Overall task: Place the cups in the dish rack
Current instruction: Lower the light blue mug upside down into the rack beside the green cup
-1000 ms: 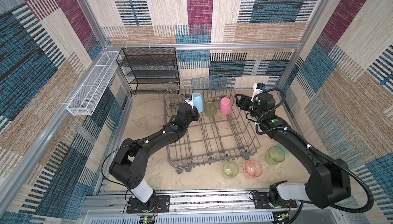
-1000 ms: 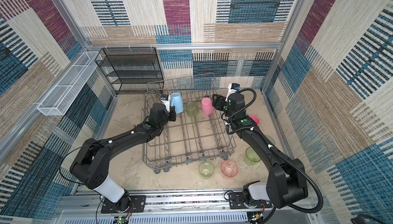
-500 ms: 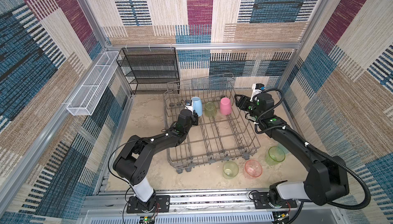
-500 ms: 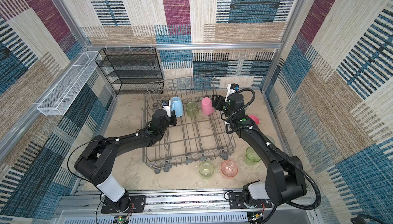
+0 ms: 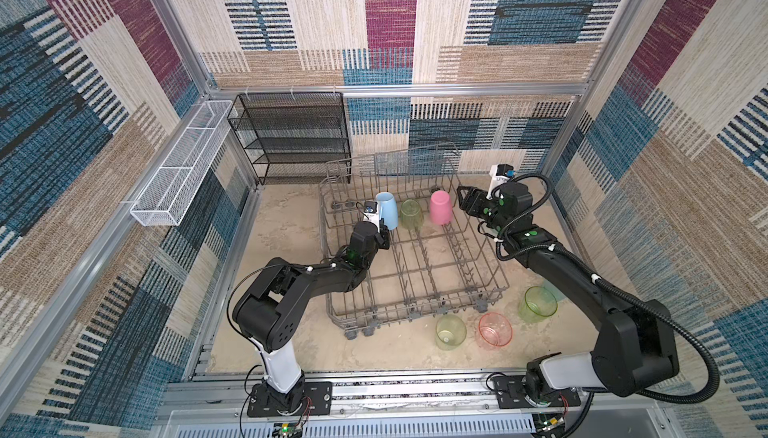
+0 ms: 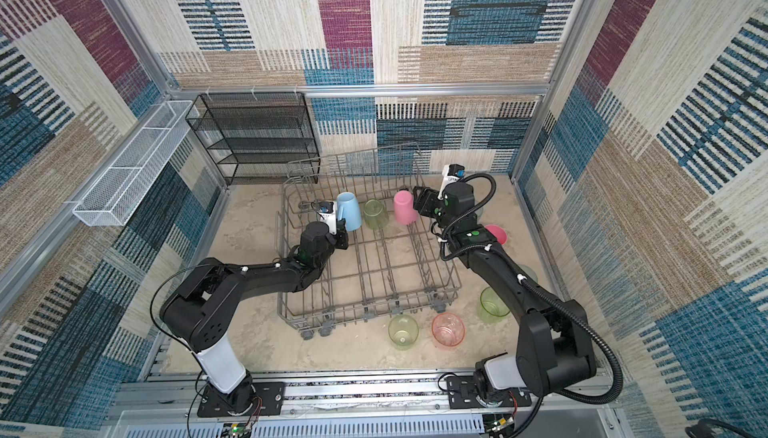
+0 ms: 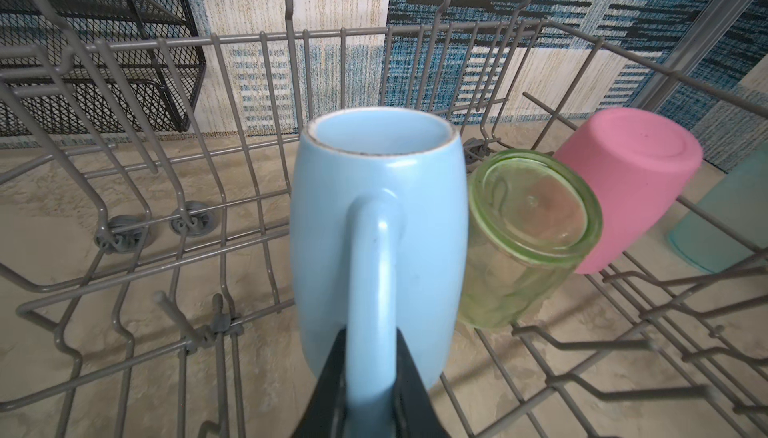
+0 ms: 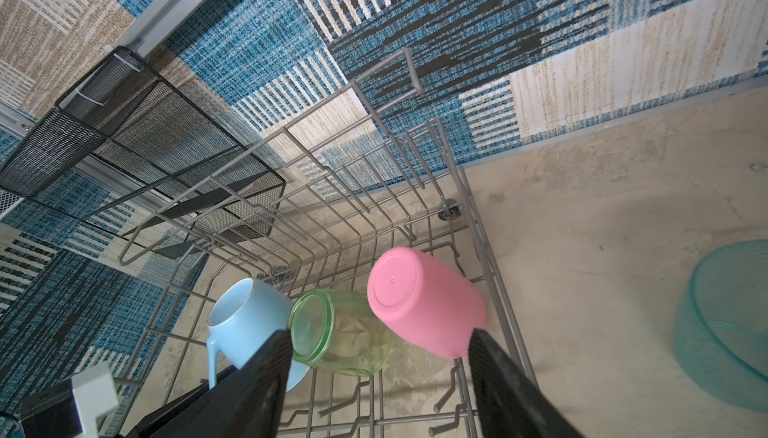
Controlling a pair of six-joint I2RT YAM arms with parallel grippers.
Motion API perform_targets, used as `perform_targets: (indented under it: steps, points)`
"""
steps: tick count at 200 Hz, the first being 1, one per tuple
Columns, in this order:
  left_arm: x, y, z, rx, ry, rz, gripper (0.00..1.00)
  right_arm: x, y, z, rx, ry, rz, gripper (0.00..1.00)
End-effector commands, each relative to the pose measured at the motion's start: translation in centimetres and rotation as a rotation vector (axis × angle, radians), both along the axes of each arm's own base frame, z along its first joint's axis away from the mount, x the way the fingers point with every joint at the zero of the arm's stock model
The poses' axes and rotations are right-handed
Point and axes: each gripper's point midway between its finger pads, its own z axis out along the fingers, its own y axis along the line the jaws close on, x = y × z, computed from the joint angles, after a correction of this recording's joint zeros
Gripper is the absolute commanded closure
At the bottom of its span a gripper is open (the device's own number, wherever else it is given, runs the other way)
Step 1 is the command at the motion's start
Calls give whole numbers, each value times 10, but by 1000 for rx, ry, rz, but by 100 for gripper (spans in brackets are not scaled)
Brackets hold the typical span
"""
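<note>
The grey wire dish rack (image 5: 432, 265) fills the middle of the floor in both top views. Its back row holds three cups, all bottom up: a light-blue mug (image 5: 386, 209) (image 7: 378, 207), a yellow-green cup (image 5: 411, 214) (image 7: 532, 223) and a pink cup (image 5: 440, 207) (image 8: 424, 303). My left gripper (image 5: 384, 234) (image 7: 370, 344) is shut on the mug's handle. My right gripper (image 5: 463, 203) (image 8: 378, 340) hangs open just right of the pink cup, holding nothing. Loose cups lie in front of the rack: yellow-green (image 5: 450, 332), pink-orange (image 5: 494, 330), yellow-green (image 5: 537, 305).
A pink cup (image 6: 496, 234) and a teal cup (image 8: 727, 323) stand on the floor right of the rack, near my right arm. A black mesh shelf unit (image 5: 291, 140) stands at the back left. A white mesh basket (image 5: 183, 165) hangs on the left wall.
My left gripper has come down and slightly nearer with the mug, settling it lower in the back row. The right arm has barely moved.
</note>
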Motion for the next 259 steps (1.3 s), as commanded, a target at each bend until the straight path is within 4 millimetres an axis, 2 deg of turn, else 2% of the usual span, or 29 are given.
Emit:
perform_targets:
  steps: [1, 112, 207, 214, 259]
  points:
    - [-1, 2, 5, 2, -30, 12, 100, 2, 3, 10, 5, -43, 14, 30]
    - [-16, -1, -14, 76, 30, -35, 91, 2, -2, 8, -19, -37, -2, 30]
    - [-17, -8, -17, 135, 47, -67, 92, 0, -5, 1, -36, -1, -16, 30]
    - [-20, -7, -26, 158, 79, -71, 92, 0, -6, 0, -35, 1, -16, 30]
    - [-22, -12, -22, 174, 73, -79, 90, -1, -6, 0, -33, 3, -20, 30]
